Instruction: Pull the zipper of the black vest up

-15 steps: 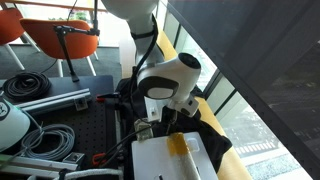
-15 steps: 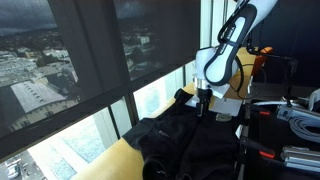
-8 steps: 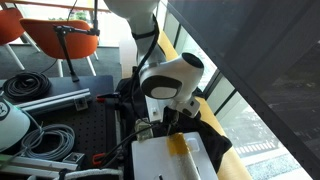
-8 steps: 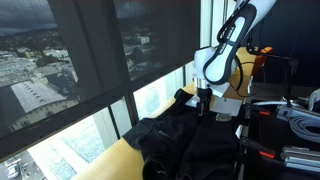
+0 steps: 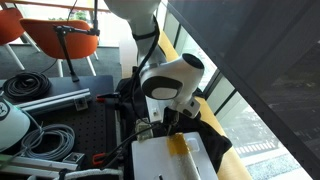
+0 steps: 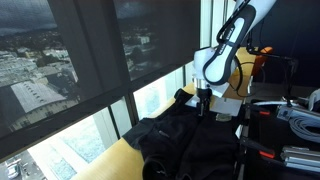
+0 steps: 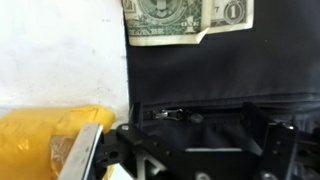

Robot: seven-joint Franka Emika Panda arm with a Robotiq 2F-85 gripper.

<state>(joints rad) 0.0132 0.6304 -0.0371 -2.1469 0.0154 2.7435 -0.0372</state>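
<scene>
While spread wide open and holding nothing, hovers close over the black vest (image 7: 215,85), lying directly beneath the gripper (image 7: 200,150), zipper pull (image 7: 168,114) just ahead of the fingertips.

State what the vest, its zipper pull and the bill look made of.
Vest: matte black cloth, judging by its dull surface and the soft folds in an exterior view.
Zipper pull: probably metal, from its small silvery glint; too small to be sure.
Bill: thin printed paper, flat, with grey-green print.
</scene>
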